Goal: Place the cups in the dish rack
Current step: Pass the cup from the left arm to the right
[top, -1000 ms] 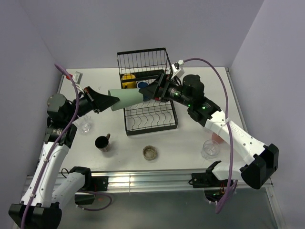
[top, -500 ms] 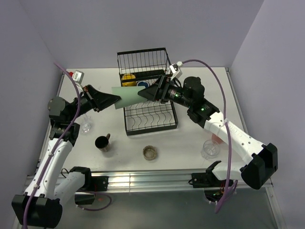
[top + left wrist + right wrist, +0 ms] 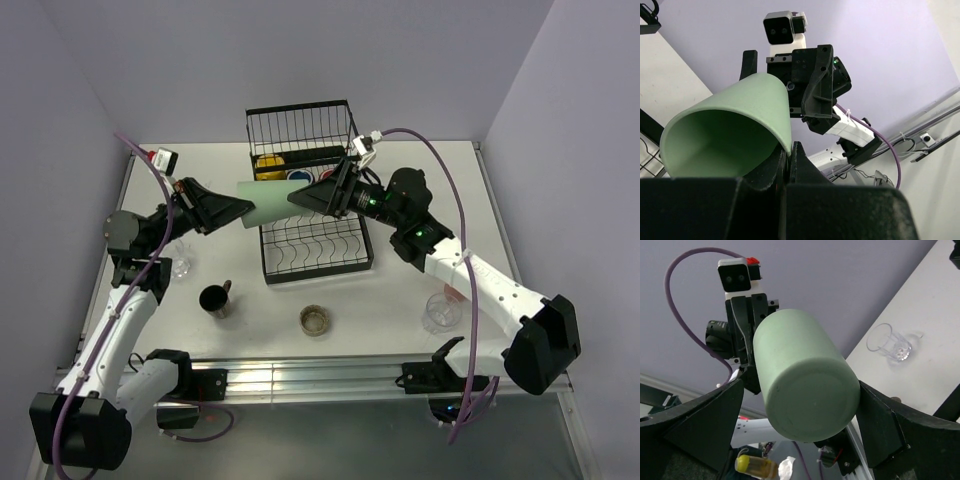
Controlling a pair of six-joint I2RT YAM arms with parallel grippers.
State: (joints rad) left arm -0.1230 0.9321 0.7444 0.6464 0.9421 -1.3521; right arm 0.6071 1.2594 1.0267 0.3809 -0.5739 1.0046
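Honestly, with the left tool (image 3: 235,208) clamped on the green tumbler (image 3: 268,200) rim, the right tool (image 3: 300,198), spread wide round its base, should squeeze squarely before left releases.

Both arms share one build: the left arm (image 3: 118,335) and the right arm (image 3: 492,290) have long white shell links joined by chunky black joint housings, with black blocks at the shoulders and black bases (image 3: 440,372) clamped to the silver rail at the near desk edge. A purple cable (image 3: 440,150) loops loosely along each arm; in the left wrist view, white zip ties (image 3: 847,114) bind it to the right arm's shell. Small green lights (image 3: 420,230) glow on the right arm's black joints. Each wrist carries a boxy white camera (image 3: 736,276) with two dark lenses, the left arm's with a red tab. The left fingers (image 3: 215,210) and right fingers (image 3: 315,195) are matte black, wedge-shaped plates.
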